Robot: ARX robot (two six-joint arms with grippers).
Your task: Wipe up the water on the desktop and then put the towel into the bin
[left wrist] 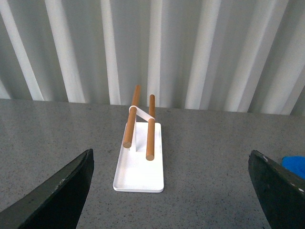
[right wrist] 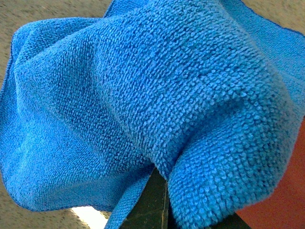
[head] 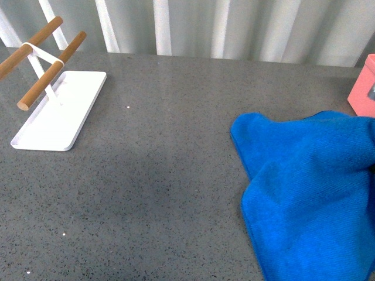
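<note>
The bright blue plush towel (head: 304, 187) hangs bunched at the right of the front view, over the dark grey speckled desktop (head: 152, 175). In the right wrist view the towel (right wrist: 143, 95) fills the picture, and my right gripper (right wrist: 164, 202) is shut on a fold of it. A corner of the salmon-pink bin (head: 364, 88) shows at the right edge, just beyond the towel; a pink patch (right wrist: 281, 200) also shows beside the towel in the right wrist view. My left gripper (left wrist: 174, 191) is open and empty above the desktop (left wrist: 209, 162), facing the white tray.
A flat white tray (head: 58, 111) with two wooden bars (head: 50, 70) stands at the back left; it also shows in the left wrist view (left wrist: 140, 162). A ribbed white wall (head: 234, 23) runs behind the desktop. A blue towel corner (left wrist: 295, 164) shows at the left wrist view's edge.
</note>
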